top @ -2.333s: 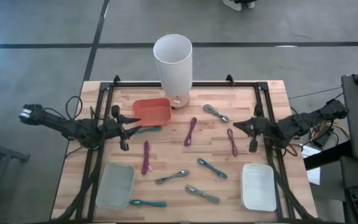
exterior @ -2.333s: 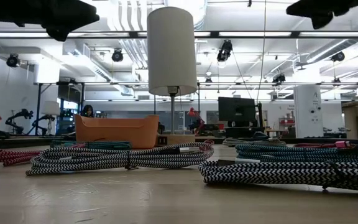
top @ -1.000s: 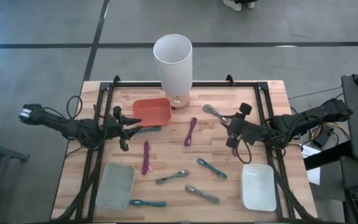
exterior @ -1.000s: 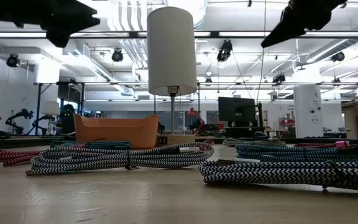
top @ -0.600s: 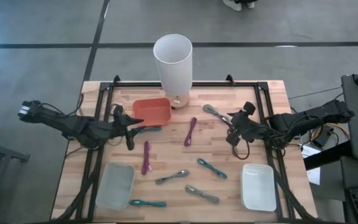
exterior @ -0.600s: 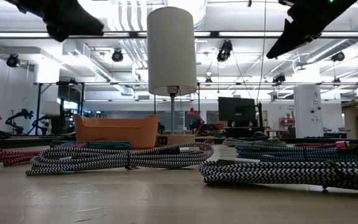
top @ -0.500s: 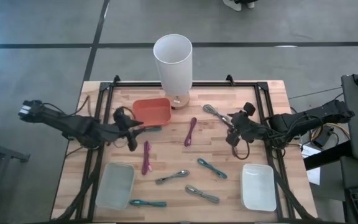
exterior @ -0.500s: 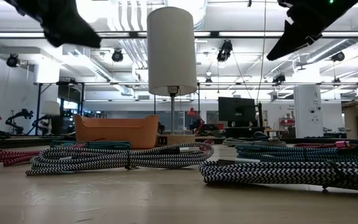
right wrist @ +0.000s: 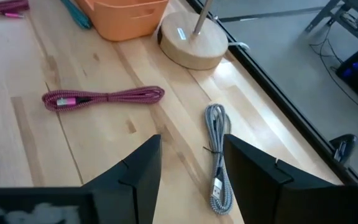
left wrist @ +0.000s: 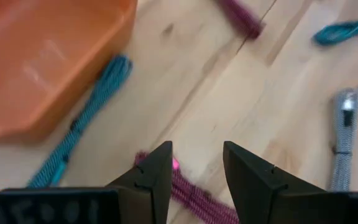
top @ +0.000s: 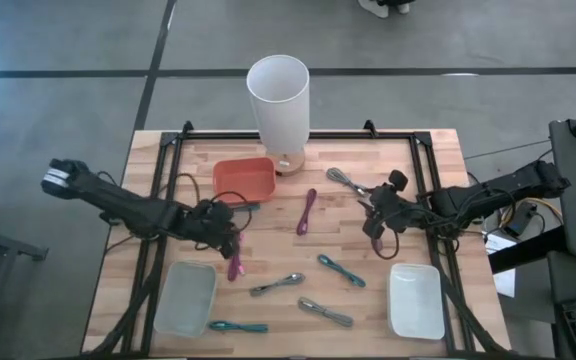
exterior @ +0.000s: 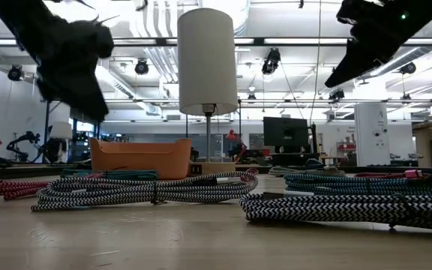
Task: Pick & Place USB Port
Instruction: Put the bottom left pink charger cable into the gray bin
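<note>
Magenta braided USB cable (top: 234, 255), coiled into a slim bundle with a pink plug, lies on the wooden table (top: 428, 180) below the orange bin (top: 244, 179). Left gripper (top: 228, 243) hovers over its upper end, jaws spread. Right gripper (top: 376, 212), jaws spread, hangs near the grey cable (top: 346, 181).

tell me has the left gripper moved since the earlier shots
Yes. In the high view the left gripper has travelled away from the orange bin, toward the table's middle, and is now over the magenta cable.

Nine coiled cables (top: 307, 212) are counted on the table: three magenta, three teal, three grey. Also seen are two clear trays (top: 415, 301), one orange bin (top: 244, 179), and one lamp (top: 279, 100).
</note>
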